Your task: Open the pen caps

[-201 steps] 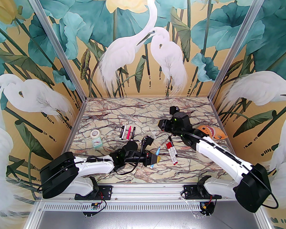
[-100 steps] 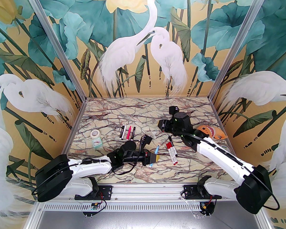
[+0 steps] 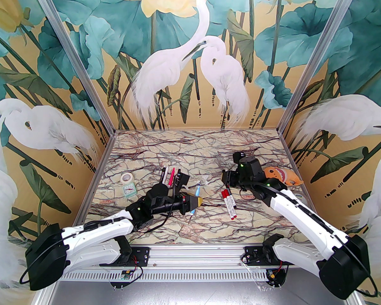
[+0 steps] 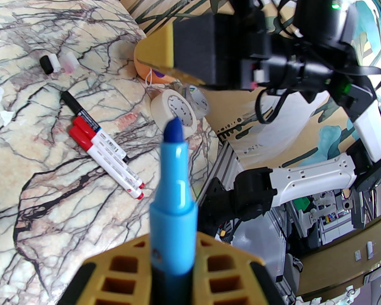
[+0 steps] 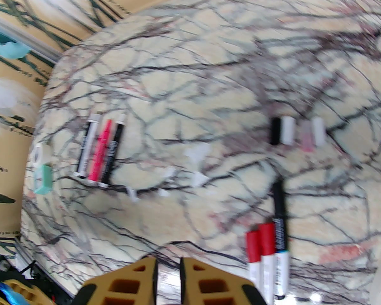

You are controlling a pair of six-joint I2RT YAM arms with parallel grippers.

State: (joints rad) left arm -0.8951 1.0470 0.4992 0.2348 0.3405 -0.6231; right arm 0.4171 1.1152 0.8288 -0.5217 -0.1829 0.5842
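My left gripper (image 3: 195,202) (image 4: 174,249) is shut on a light blue pen (image 4: 174,186) whose dark blue felt tip (image 4: 173,129) is bare. It hovers mid-table, pointing right. My right gripper (image 3: 223,177) (image 5: 167,275) is shut on a pale, blurred pen cap just behind two red-capped pens (image 3: 229,203) (image 5: 260,253) and a black-capped pen (image 5: 279,214). Its yellow fingers (image 4: 155,48) face the blue tip. Several loose pen caps (image 5: 287,130), black, white and pink, lie in a row. Three more pens (image 5: 100,151) lie side by side farther left.
A tape roll (image 3: 126,178) and a small green clock (image 3: 128,190) sit at the left. An orange plush toy (image 3: 282,175) and a masking tape roll (image 4: 174,110) lie by the right wall. White scraps are scattered mid-table.
The left arm has drawn back and left with the blue pen, ending close to the three pens. The right gripper has shifted right and nearer, just behind the red pens. Both stayed shut.
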